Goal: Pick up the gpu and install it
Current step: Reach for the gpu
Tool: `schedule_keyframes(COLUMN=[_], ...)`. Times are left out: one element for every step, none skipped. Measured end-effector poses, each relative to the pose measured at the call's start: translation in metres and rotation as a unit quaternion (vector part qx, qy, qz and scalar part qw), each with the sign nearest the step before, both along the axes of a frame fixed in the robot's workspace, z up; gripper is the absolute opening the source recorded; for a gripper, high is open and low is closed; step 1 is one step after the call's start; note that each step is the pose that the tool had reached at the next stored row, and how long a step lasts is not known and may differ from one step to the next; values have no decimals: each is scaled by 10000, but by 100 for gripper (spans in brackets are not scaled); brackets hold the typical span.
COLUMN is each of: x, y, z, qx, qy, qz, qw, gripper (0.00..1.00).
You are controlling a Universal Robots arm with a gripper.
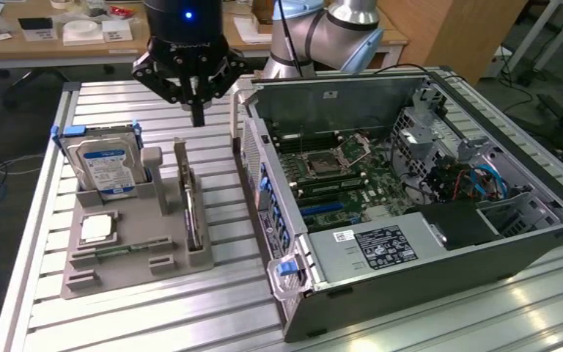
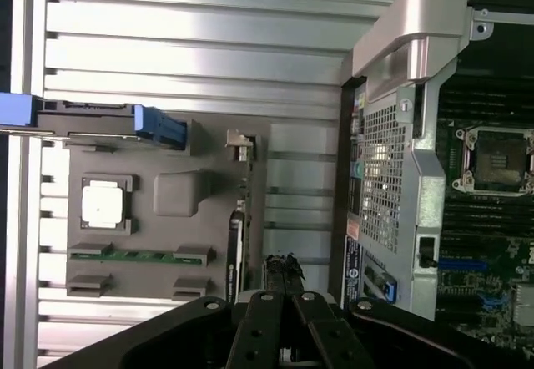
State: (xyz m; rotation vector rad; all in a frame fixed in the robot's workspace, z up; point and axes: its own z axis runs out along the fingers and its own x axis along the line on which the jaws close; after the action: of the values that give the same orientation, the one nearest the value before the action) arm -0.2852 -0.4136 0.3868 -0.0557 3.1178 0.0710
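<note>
Your black claw [image 1: 197,117] hangs above the slatted metal surface [image 1: 164,315], fingers pressed together on nothing. The thin dark grey gpu card [image 1: 194,213] stands on edge in the grey holder tray [image 1: 125,275] (just beside the open computer case [image 1: 409,220]).

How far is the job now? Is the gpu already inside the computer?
Done: nothing that shows. The gpu stands on edge in the tray, not in the computer.
In hand: the gripper is shut and empty. It hangs above the table near the tray's far end, apart from the gpu.
Left: the pick-up and the install. The case lies open, board exposed.
</note>
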Motion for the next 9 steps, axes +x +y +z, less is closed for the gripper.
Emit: schedule_keyframes(x=[-33,-64,-95,-127,-158,-189,-220,-252,-285], y=[-7,-14,-21,-28,-35,-43,-49,-56,-64], z=[-1,-2,-5,-7,-8,-10,-12,-13,-16], qx=[0,-1,0,0,0,0,0,0,0], qy=[0,0,0,0,0,0,0,1,0], qz=[4,8,12,15,19,23,26,29,33], qw=[10000,10000,10000,10000,10000,10000,10000,10000,10000], gripper=[11,11,11,11,11,11,11,11,11])
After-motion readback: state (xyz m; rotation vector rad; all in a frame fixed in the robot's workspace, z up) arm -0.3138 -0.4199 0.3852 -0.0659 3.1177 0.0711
